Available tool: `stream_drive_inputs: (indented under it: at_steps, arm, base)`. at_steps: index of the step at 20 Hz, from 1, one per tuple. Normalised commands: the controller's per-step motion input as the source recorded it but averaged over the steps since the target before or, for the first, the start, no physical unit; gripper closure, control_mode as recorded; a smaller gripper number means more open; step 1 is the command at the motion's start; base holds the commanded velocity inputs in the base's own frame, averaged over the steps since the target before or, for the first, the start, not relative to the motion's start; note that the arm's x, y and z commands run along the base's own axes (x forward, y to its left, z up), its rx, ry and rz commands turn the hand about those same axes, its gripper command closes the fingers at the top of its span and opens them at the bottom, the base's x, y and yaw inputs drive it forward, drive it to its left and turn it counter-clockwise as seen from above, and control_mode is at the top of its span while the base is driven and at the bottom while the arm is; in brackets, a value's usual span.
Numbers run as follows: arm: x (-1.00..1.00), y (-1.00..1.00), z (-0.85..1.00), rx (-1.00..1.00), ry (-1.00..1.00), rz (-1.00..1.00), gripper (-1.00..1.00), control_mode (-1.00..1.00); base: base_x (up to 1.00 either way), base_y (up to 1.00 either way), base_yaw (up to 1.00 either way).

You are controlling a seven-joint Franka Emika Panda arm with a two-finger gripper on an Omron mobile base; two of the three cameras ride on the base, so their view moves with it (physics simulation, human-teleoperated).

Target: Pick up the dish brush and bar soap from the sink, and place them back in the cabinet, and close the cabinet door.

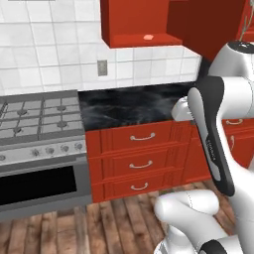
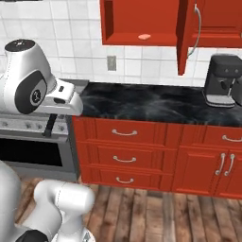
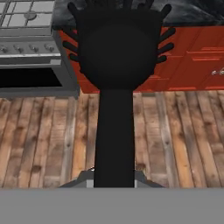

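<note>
Gripper (image 3: 113,183) clamped on the brush (image 3: 114,57) handle, head pointing away, carried clear of the counter (image 2: 156,101). Soap (image 2: 144,36) already sits in the open cabinet (image 2: 139,23); the finger contact itself is probably hidden.

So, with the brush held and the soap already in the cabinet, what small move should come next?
Probably raise the dish brush toward the open cabinet. The pincer is shut on its handle, well below the shelf where the bar soap lies.
</note>
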Motion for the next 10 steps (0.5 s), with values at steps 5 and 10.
stream_drive_inputs:
  at_steps: [5,10]
  arm:
    - [0.0,0.0,0.0,0.0,0.0,0.0,1.0,1.0]
    - [0.0,0.0,0.0,0.0,0.0,0.0,1.0,1.0]
  base:
    - [0.63,-0.37,-0.01]
    - [0.55,-0.35,0.0]
